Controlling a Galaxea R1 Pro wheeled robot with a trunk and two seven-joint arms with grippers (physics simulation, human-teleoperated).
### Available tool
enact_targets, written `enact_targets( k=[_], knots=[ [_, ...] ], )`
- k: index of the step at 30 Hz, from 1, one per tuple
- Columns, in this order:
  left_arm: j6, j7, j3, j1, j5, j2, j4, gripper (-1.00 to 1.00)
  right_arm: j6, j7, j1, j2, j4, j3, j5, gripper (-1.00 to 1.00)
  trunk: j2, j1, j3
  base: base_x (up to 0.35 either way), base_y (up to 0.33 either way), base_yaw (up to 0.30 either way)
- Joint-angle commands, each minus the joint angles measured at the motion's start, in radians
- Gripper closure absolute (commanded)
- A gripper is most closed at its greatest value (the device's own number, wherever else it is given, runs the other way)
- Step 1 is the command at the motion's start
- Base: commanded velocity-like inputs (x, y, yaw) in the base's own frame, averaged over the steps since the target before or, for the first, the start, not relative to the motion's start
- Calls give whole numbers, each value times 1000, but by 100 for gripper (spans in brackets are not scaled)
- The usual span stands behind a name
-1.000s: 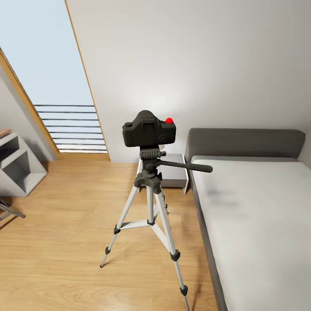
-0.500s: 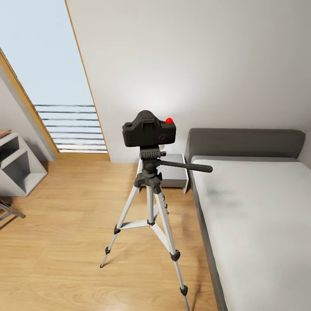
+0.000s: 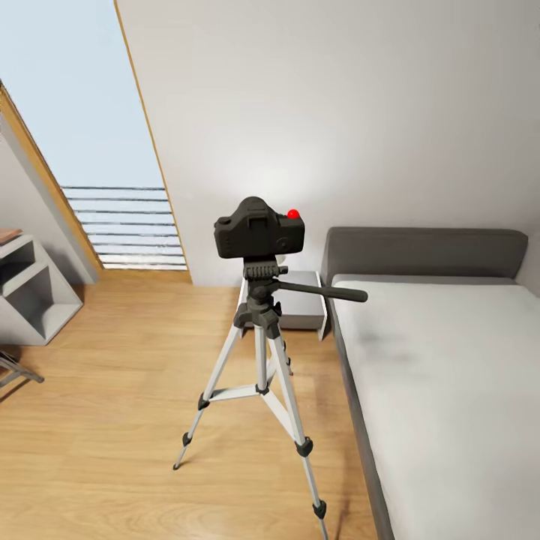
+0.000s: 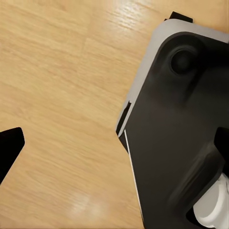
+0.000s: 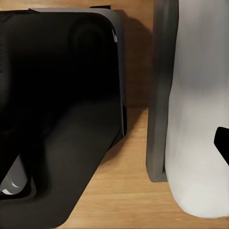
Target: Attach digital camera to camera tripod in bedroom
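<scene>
Though no grasp looks needed, note the digital camera [image 3: 259, 229] upright on the camera tripod [image 3: 261, 360], well ahead of and above both claws, long axis crosswise. Left gripper [image 4: 114, 143] spread wide, aimed at the floor [image 4: 57, 71]. Right gripper [image 5: 114, 138] beside the bed [image 5: 195, 95], spread wide. Nearer arm: cannot tell.

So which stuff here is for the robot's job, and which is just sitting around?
For the job:
- digital camera, sitting on top of the tripod
- camera tripod

Just sitting around:
- bed
- nightstand
- white shelves
</scene>
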Motion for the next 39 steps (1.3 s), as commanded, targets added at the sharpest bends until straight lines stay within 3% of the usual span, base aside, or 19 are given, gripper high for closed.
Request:
enact_targets(
  k=[1,39],
  knots=[
    [-2,2,-5,-1,7,0,0,-100,-6,5,-1,0,3,-8,2,-100,-2,1,0,0,0,0],
    [-1,2,-5,-1,7,0,0,-100,-8,5,-1,1,3,-8,2,-100,-2,1,61,0,0,0]
  ],
)
